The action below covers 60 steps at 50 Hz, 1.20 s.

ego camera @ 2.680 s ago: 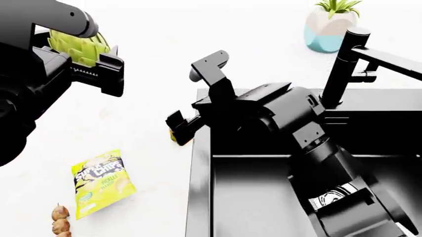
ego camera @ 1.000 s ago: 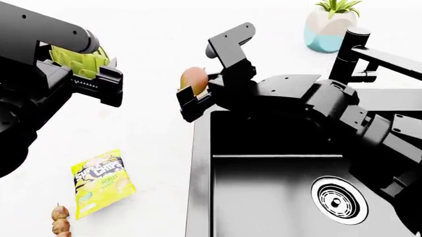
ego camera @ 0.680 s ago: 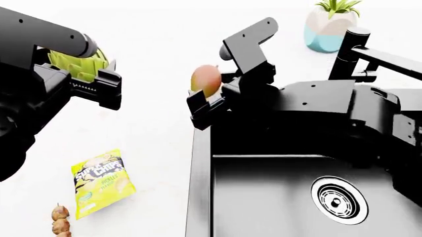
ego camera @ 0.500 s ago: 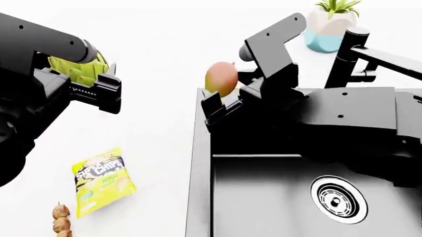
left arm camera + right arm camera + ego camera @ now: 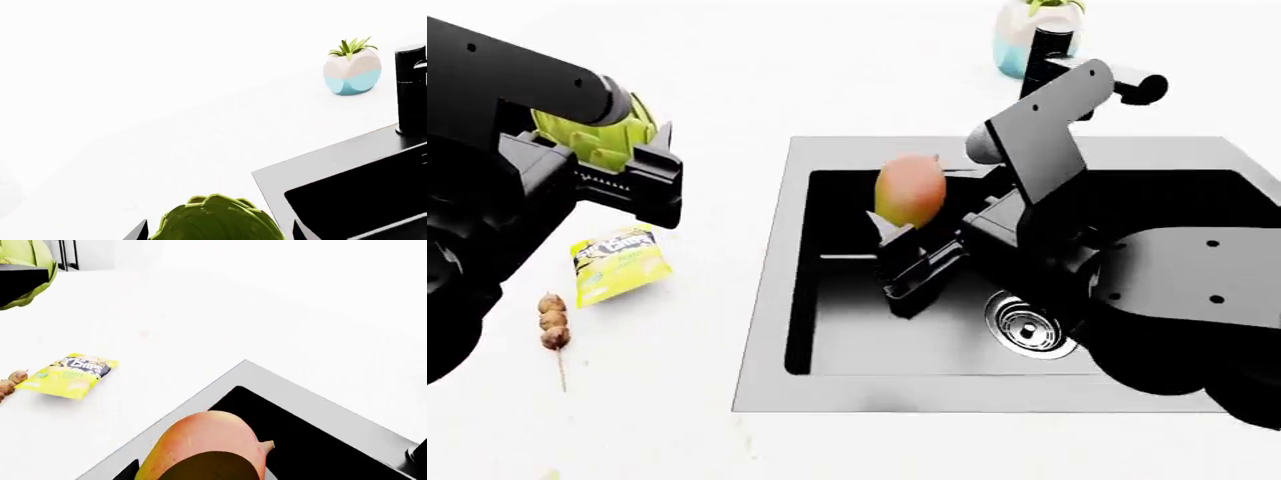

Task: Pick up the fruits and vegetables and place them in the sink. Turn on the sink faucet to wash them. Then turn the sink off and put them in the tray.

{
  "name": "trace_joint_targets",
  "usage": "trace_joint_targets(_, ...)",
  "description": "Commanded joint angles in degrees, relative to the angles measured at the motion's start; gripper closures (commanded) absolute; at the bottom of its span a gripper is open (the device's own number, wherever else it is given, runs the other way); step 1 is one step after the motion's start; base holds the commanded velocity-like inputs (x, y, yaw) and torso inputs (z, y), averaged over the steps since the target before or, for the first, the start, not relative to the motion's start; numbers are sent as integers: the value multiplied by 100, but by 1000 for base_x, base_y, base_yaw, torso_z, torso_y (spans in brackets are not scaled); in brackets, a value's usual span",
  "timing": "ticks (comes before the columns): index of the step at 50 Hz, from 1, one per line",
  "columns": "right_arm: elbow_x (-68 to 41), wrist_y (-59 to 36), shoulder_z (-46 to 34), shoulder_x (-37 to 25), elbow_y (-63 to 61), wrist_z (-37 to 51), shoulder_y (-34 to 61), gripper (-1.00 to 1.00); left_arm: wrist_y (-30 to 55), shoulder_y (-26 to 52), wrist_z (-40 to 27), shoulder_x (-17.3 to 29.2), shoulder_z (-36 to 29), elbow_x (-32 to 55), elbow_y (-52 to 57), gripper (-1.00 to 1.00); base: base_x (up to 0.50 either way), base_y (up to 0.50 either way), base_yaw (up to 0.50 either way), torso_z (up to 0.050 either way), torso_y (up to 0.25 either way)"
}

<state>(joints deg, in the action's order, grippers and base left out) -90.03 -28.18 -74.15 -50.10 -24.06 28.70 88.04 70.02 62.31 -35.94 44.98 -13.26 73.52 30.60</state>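
Observation:
My right gripper (image 5: pixel 910 245) is shut on the yellow-orange mango (image 5: pixel 909 190) and holds it above the left part of the black sink (image 5: pixel 771 250). In the right wrist view the mango (image 5: pixel 200 440) fills the space between the jaws, over the sink's rim (image 5: pixel 200 395). My left gripper (image 5: pixel 627 165) is shut on the light green artichoke (image 5: pixel 594 135), held above the white counter left of the sink. The artichoke (image 5: pixel 213 222) sits between the jaws in the left wrist view. The black faucet (image 5: pixel 1054 60) stands behind the sink. The tray is out of view.
A yellow chips bag (image 5: pixel 617 262) and a skewer of brown balls (image 5: pixel 554 320) lie on the counter left of the sink. A potted plant (image 5: pixel 1021 35) stands behind the faucet. The chrome drain (image 5: pixel 1028 325) shows in the basin.
My right gripper lifted the mango off the counter and carried it right, over the sink. The head view shifted, showing more of the sink. My left gripper kept the artichoke.

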Motion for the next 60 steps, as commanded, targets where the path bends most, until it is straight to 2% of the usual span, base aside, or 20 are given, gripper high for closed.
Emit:
trace_joint_targets(1, 79, -12, -4, -289, -238, -208, -155, 100, -19, 65, -123, -73, -54, 40, 10, 100, -277, -500, 0, 0, 0)
trace_joint_targets(21, -50, -296, -19, -315, -129, -339, 26, 100, -157, -61, -22, -85, -198, -136, -7, 100, -222, -500, 0, 0, 0)
trace_joint_targets(42, -353, -941, -30, -46, 406, -680, 598, 100, -304, -43, 269, -102, -519, -557, -212, 100, -47, -500, 0, 0, 0)
trace_joint_targets(52, -584, -1524, 15, 92, 813, -943, 1237, 100, -199, 548, 544, -134, -572, -611, -695, 100, 96, -483, 0, 0, 0)
trace_joint_targets(60, -599, -1971, -15, 443, 1246, -1249, 1729, 100, -135, 987, 593, 1, -523, -747, -982, 100, 244, -37, 0, 22, 5)
